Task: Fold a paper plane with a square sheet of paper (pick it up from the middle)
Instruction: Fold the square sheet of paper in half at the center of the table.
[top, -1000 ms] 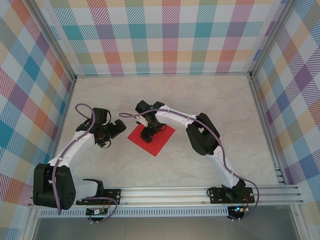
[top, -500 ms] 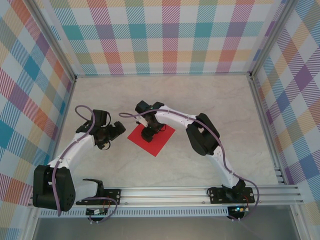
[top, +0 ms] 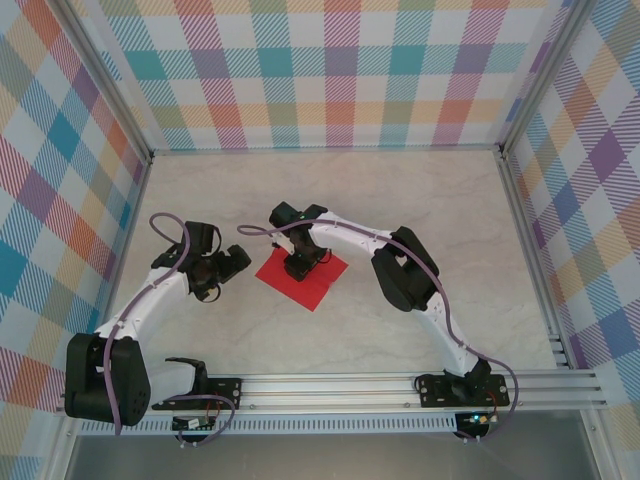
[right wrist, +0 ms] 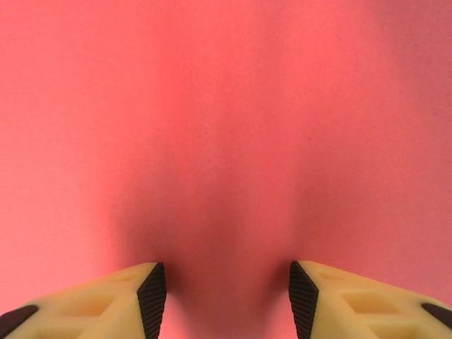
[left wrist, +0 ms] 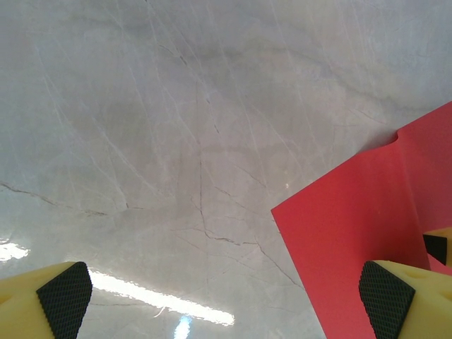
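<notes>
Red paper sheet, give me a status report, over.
Left gripper open, at the edge of the square sheet of paper. Right gripper pressed on its middle, jaws partly apart, paper humped between. Nothing else seen on the table.

Near the frame's centre the right gripper point(top: 300, 268) points straight down, fingers point(right wrist: 152, 296) partly apart; just left of it the left gripper point(top: 232, 264) spreads wide.

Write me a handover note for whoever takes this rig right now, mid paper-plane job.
Left gripper: open, empty, at the left edge of the square sheet of paper.
Right gripper: fingertips pressed on the sheet's middle, jaws partly apart, paper humping between them.
Sheet: on the marble table, no folds visible.
Done: reach to the middle.
To do: pinch, lift, make every fold.
</notes>
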Motion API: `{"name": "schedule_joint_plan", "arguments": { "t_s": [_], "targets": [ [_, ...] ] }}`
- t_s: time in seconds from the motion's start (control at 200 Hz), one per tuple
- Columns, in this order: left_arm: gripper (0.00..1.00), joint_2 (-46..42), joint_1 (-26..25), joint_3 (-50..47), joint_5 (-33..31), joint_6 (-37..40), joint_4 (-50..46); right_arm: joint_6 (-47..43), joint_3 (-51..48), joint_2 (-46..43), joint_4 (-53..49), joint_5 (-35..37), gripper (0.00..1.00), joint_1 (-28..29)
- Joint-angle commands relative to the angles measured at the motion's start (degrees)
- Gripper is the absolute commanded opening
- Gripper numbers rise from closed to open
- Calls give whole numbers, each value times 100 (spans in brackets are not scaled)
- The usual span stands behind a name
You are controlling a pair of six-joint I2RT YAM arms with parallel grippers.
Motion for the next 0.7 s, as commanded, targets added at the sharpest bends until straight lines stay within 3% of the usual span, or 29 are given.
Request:
{"name": "schedule_joint_plan", "arguments": {
  "t_s": [0.0,0.145,0.31,0.535,0.695],
  "targets": [
    [100,-156,101,-64,-47,-12,-83,276,-129,383,-191,176,47,-19],
    [100,-193,106,-120,94,-24,29,722,-134,-182,-25,-562,35,-44],
    [100,-282,99,-215,384,-21,241,1583,-777,-1071,664,-1707,26,-184],
    [99,-353,85,-376,1127,-32,822,2791,-2291,-2282,2026,-2840,26,-638],
    [96,-271,-40,-539,1642,-210,1451,3401,-3274,-2776,2952,-3093,27,-929]
  ]
}}
